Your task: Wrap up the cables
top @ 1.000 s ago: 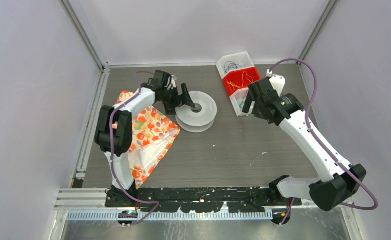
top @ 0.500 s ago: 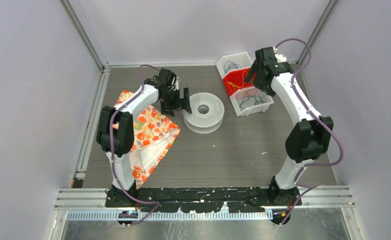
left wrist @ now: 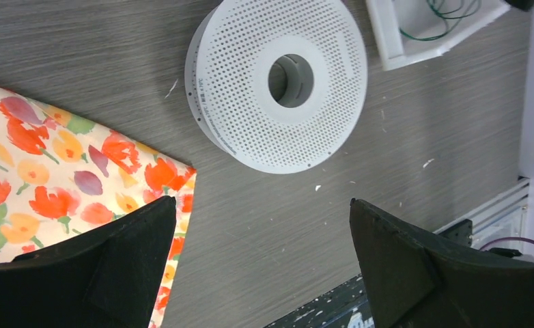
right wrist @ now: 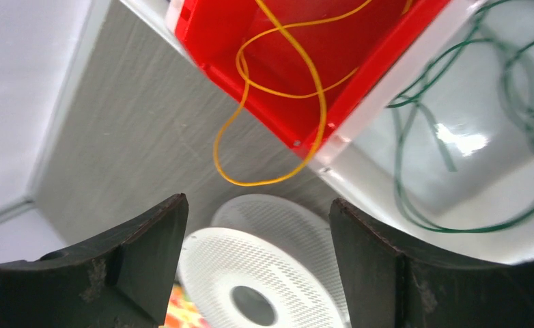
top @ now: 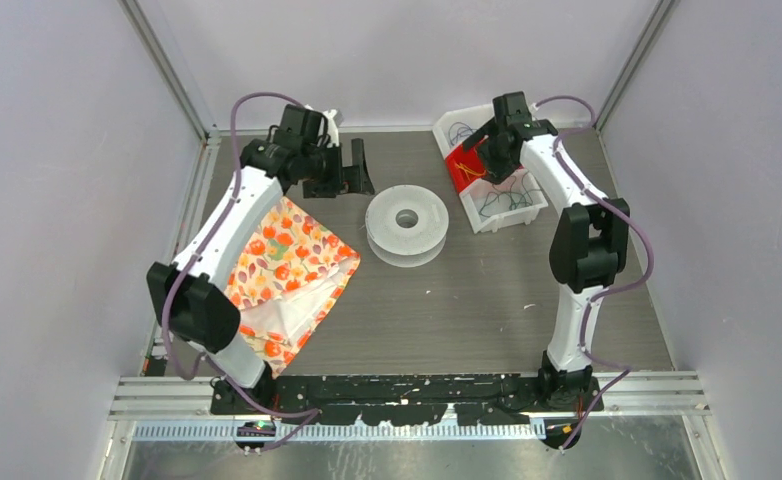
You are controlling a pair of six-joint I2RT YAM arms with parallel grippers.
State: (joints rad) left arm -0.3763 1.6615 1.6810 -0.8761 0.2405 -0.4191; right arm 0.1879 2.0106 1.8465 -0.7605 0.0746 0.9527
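The yellow cable (right wrist: 257, 184) loops out of the red bin (right wrist: 360, 55) and hangs over its edge toward the table. Green cables (right wrist: 397, 147) lie in the white bin (right wrist: 455, 178) beside it. In the top view my right gripper (top: 487, 142) hovers over the red bin (top: 479, 160), jaws open and empty (right wrist: 257, 201), with the yellow cable just beyond the fingertips. The perforated white spool (top: 407, 225) lies flat mid-table. My left gripper (top: 353, 170) hangs wide open above the table left of the spool (left wrist: 278, 82), holding nothing (left wrist: 263, 205).
A floral cloth bag (top: 287, 270) lies on the left of the table. Another white bin (top: 462, 128) with dark cables stands behind the red one, near the back wall. Metal rails run along the left and near edges.
My left gripper drew back from the spool, which had shifted slightly right. My right arm swung from the near white bin down over the red bin, and its jaws narrowed a little.
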